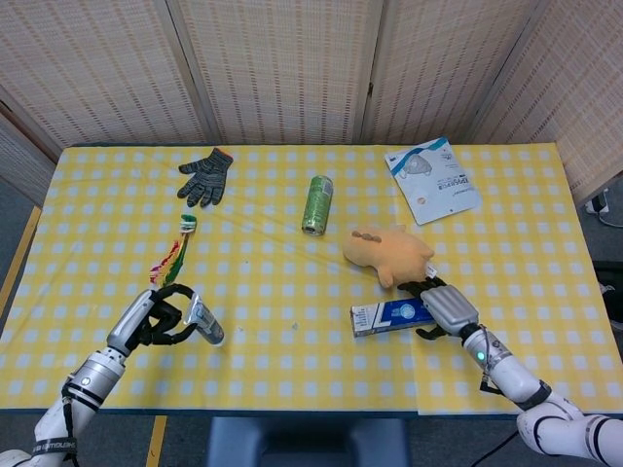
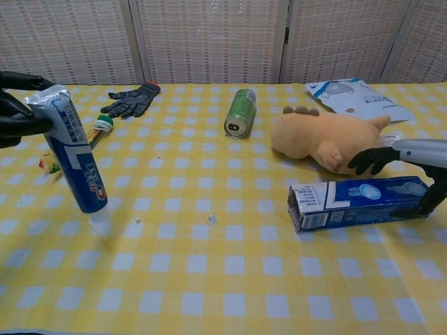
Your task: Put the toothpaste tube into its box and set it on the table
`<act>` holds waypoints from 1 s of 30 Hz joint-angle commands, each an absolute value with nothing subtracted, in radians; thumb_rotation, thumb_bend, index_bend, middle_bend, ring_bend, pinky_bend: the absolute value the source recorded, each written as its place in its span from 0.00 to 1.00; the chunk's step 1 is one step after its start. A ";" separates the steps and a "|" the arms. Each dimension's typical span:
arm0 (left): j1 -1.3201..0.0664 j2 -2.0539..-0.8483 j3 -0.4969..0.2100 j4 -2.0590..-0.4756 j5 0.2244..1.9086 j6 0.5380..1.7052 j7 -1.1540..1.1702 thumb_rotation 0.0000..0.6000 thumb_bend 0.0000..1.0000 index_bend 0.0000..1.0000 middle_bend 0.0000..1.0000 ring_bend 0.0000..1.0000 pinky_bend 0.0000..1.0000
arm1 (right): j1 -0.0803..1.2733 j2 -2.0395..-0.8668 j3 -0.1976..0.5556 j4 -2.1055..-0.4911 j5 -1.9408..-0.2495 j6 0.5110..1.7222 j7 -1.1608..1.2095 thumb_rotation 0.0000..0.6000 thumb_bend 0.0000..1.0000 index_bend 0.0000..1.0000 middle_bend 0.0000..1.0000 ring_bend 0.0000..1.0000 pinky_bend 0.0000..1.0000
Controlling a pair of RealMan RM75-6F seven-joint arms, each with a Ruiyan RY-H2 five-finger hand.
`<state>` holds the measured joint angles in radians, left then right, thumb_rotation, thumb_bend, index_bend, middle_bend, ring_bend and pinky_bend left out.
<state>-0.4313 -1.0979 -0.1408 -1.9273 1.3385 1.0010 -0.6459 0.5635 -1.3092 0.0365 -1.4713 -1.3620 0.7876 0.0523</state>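
The blue-and-white toothpaste tube (image 2: 75, 158) stands nearly upright at the table's front left, with its white cap down by the cloth. My left hand (image 2: 14, 105) grips its crimped top end; in the head view this hand (image 1: 154, 319) and the tube (image 1: 206, 325) show at the lower left. The blue toothpaste box (image 2: 357, 204) lies lengthwise at the front right, its left end facing the table's middle. My right hand (image 2: 408, 164) grips its right end, fingers over the top; the head view shows this hand (image 1: 443, 305) and the box (image 1: 387, 316).
An orange plush toy (image 2: 318, 139) lies just behind the box, touching my right fingers. A green can (image 2: 241, 112) lies on its side mid-table. A grey glove (image 2: 131, 100) and a toothbrush (image 2: 99, 127) are at the back left, a mask packet (image 2: 356, 98) at the back right.
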 commanded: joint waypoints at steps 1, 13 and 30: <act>-0.432 -1.098 -0.140 -1.925 1.337 1.000 -0.646 1.00 0.54 1.00 1.00 1.00 1.00 | 0.567 -1.313 0.029 -1.470 -1.354 0.782 0.032 1.00 0.30 0.17 0.13 0.19 0.10; -0.434 -1.103 -0.135 -1.920 1.342 0.999 -0.642 1.00 0.54 1.00 1.00 1.00 1.00 | 0.547 -1.343 0.025 -1.460 -1.346 0.845 -0.018 1.00 0.30 0.34 0.24 0.27 0.21; -0.419 -1.086 -0.132 -1.928 1.354 1.025 -0.666 1.00 0.54 1.00 1.00 1.00 1.00 | 0.524 -1.391 0.034 -1.440 -1.338 0.940 -0.132 1.00 0.30 0.43 0.33 0.32 0.32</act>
